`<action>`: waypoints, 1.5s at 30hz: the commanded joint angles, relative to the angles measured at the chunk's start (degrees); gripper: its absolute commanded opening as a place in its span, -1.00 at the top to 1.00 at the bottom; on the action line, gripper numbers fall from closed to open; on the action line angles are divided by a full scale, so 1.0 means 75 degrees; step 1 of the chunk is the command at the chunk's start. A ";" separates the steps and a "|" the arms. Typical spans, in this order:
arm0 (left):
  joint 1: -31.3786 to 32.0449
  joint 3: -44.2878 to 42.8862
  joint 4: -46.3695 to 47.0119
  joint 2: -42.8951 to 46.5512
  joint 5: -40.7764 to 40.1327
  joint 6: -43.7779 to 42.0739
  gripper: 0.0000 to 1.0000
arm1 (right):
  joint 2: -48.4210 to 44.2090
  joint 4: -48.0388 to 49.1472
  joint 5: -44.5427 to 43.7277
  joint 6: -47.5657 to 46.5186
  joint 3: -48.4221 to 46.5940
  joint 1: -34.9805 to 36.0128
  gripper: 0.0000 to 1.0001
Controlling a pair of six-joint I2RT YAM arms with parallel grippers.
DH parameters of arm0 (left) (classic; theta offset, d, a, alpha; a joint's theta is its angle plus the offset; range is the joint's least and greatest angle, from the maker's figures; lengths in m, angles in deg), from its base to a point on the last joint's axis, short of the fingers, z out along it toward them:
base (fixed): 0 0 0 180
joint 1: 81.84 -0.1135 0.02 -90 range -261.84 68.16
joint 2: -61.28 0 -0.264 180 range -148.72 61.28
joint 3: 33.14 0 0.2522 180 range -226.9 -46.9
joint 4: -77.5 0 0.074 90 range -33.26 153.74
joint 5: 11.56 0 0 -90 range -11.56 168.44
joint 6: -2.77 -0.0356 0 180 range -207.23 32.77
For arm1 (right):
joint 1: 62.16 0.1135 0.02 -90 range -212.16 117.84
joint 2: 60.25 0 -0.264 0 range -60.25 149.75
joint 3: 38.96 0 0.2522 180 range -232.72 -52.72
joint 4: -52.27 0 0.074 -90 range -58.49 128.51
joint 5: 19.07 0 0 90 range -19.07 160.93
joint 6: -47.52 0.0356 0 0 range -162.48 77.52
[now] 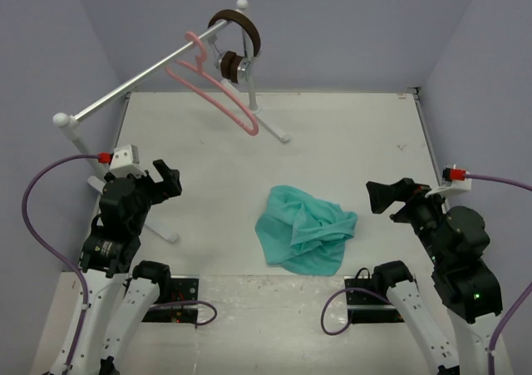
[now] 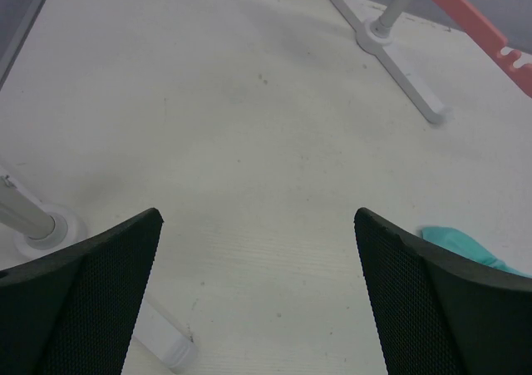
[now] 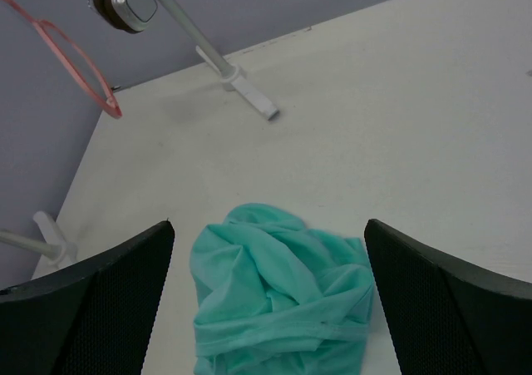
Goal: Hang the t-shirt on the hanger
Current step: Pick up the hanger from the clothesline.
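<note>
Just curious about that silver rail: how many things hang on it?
2: a pink hanger toward the right end of the rail, and brown headphones at that very end. Nothing seems hidden.

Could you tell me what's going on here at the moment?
Nothing is being handled yet. The t-shirt lies crumpled on the table between the two arms. The hanger hangs on the rail at the back, next to headphones. The left gripper and right gripper are both open, empty and clear of the shirt.
</note>
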 commanded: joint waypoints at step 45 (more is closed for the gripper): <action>0.0006 0.0138 0.0477 -0.0256 -0.0068 0.0062 -1.00 | 1.2517 0.1164 0.1860 -0.4088 -0.9187 0.3083 0.32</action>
